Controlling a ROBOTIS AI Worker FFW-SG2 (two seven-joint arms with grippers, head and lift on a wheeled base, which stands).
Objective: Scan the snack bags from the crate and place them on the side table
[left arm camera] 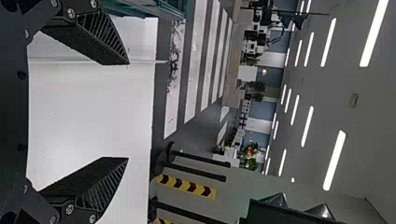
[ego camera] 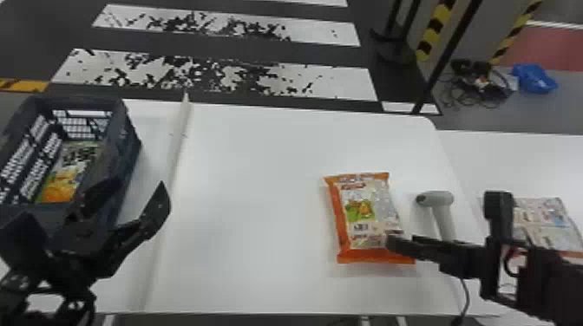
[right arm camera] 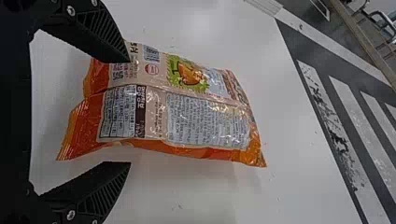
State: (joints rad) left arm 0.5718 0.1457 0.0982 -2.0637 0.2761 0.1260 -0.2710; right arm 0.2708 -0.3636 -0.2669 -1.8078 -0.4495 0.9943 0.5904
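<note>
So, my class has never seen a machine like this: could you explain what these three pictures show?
This is a robot with two black arms. One picture looks forward and down from its head; the other two come from cameras on its wrists, turned on their side. On the white table lie an orange-edged snack bag and a pale handheld scanner. The dark crate at the robot's left has another bag inside, and a further bag lies on the side table at its right. The left gripper and right gripper are both open, the right one at the orange-edged bag, so nothing is held.
</note>
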